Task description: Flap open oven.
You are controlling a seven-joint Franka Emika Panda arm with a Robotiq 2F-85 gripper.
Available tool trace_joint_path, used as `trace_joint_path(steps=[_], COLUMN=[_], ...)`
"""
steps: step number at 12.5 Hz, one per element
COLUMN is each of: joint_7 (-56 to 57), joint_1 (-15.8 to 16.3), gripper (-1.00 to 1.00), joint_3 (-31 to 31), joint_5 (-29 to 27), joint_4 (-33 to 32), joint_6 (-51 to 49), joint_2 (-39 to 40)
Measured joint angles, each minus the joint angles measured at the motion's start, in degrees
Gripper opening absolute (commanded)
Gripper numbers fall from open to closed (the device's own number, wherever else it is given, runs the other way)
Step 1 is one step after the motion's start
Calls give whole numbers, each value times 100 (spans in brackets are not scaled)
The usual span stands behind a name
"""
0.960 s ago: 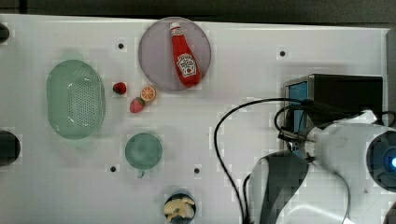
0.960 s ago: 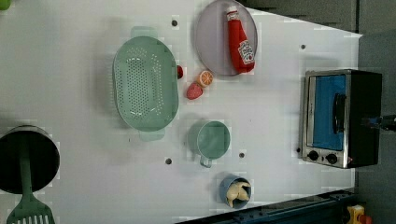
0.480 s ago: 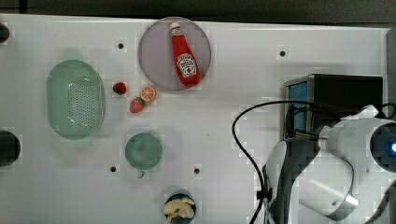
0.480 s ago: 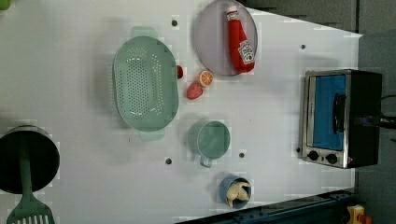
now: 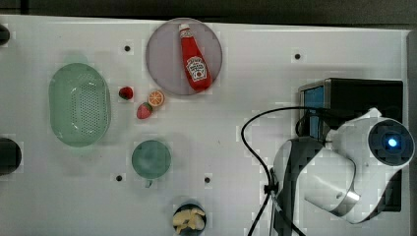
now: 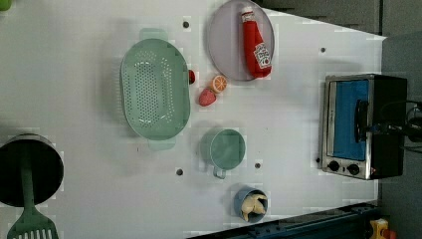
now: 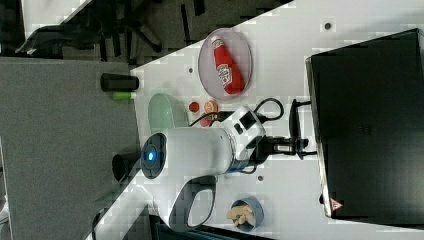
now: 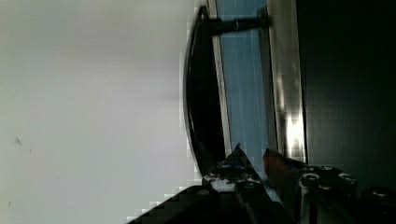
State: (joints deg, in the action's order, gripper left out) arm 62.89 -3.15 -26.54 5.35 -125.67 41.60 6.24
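The oven (image 6: pixel 363 124) is a black box with a silver front, standing at the left view's right. Its blue glass door (image 6: pixel 351 117) lies flush with the frame, the black bar handle (image 6: pixel 359 120) across it. My gripper (image 6: pixel 374 128) reaches in from the left view's right, its tips at the handle. In the wrist view the fingertips (image 8: pixel 236 156) sit close together just behind the handle (image 8: pixel 201 107), over the glass (image 8: pixel 243 88), with nothing between them. From the right view the gripper (image 7: pixel 296 145) meets the handle (image 7: pixel 295 125) beside the oven (image 7: pixel 370 125). My arm covers part of the oven (image 5: pixel 364 96).
A plate (image 5: pixel 162 54) bears a ketchup bottle (image 5: pixel 194 61). A green colander (image 5: pixel 78 104), small toy fruits (image 5: pixel 147 101), a green cup (image 5: pixel 151 159) and a bowl of chips (image 5: pixel 189 220) stand on the white table (image 5: pixel 255 64). My cable (image 5: pixel 248 142) loops before the oven.
My arm has swung toward the oven. In the left view the gripper has slid from the right edge over to the door handle. The door has not moved.
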Motion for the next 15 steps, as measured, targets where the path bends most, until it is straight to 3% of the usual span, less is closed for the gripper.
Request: trace_joint_path(steps=[7, 12, 15], joint_7=[0, -252, -1097], joint_1=[22, 70, 259], gripper=[-65, -65, -65], joint_3=[84, 375, 629], joint_5=[0, 678, 1556], joint_4=[45, -11, -123], joint_6=[366, 341, 297], joint_2=[417, 434, 447])
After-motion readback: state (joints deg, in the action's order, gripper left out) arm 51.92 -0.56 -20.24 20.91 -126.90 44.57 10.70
